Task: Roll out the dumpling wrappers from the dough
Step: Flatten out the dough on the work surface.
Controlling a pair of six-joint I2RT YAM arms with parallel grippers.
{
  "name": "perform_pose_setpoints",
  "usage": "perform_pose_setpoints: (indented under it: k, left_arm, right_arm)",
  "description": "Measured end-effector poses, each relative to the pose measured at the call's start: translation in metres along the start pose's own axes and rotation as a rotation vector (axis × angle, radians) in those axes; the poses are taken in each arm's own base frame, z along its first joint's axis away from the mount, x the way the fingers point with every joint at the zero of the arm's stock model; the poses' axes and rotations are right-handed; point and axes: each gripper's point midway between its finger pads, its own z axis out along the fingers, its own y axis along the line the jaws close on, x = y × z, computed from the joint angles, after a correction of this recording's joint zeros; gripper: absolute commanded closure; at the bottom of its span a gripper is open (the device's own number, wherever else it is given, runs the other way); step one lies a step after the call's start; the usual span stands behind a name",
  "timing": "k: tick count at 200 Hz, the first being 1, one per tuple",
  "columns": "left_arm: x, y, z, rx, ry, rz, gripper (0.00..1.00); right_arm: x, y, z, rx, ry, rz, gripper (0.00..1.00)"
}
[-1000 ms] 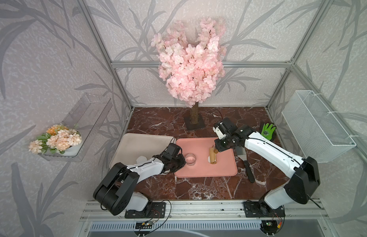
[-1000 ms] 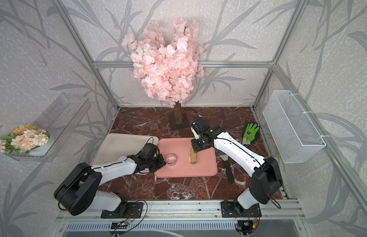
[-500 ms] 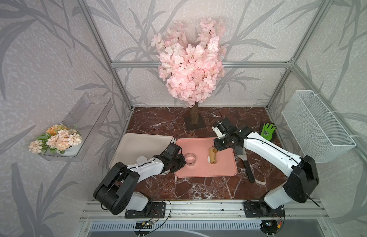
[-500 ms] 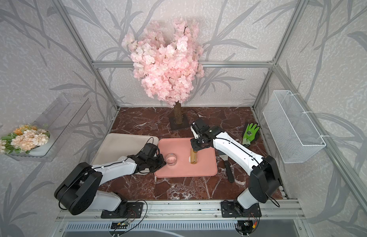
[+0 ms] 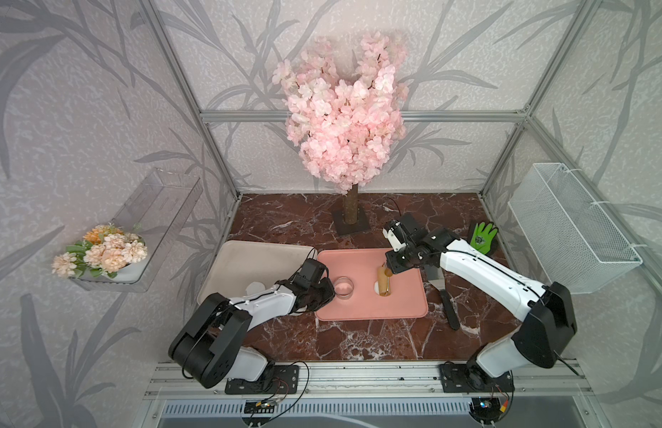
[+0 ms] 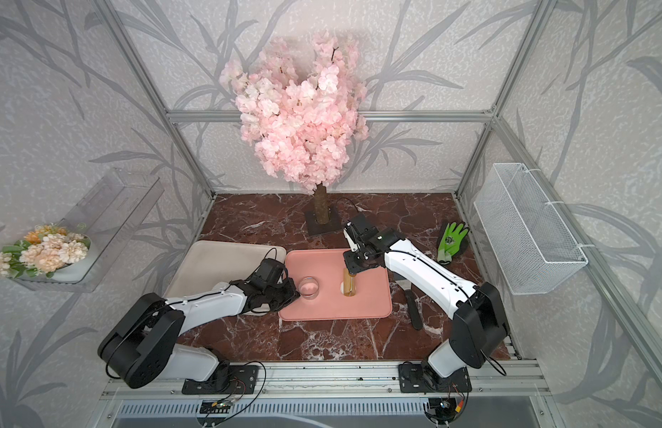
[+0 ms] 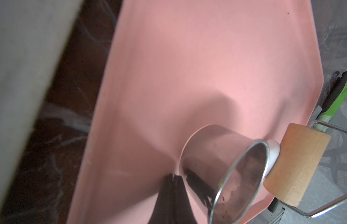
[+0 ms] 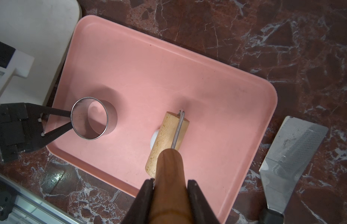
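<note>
Right gripper [image 8: 169, 182] is clamping the rolling pin [image 8: 166, 139] by its dark wooden handle, jaws narrow around it, low centre of the right wrist view. The roller is sitting across the dough [image 8: 154, 138], which is showing only as a white sliver poking out at the roller's left side, lower middle of the pink tray [image 8: 168, 67]. Gripping the handle rather than the roller looks deliberate. It's leaving the roller free to turn on its wire yoke while the arm is pressing down. In both top views the right arm is reaching in from the lower right, forearm stretched toward the tray, wrist pitched down over the pin.

Left gripper [image 8: 69, 118] is sitting fully closed, tips against the outer wall of the ring cutter [image 8: 93, 118] at the tray's left side. Can't tell if it's pinching the wall or just touching it. Probably keeping the cutter clear of the rolling path, ready for stamping. Left arm is lying low, elbow folded, across the beige tray [image 5: 255, 259], where one white disc, likely a finished dumpling wrapper [image 5: 254, 287], is lying. The dough is mostly hidden under the roller, so I can't judge how far rolling has got.
</note>
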Motion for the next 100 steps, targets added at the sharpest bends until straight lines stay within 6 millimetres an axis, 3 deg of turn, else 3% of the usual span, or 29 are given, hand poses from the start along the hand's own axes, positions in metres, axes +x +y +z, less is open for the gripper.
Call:
perform_pose_setpoints:
  k: [51,100]
  left_arm:
    - [0.0,0.0,0.0,0.0,0.0,0.0,1.0]
    - [0.0,0.0,0.0,0.0,0.0,0.0,1.0]
  right_arm:
    - [0.001,-0.006,-0.005,0.02,-0.004,-0.007,1.0]
    - [-0.002,-0.024,-0.017,0.056,-0.034,0.018,1.0]
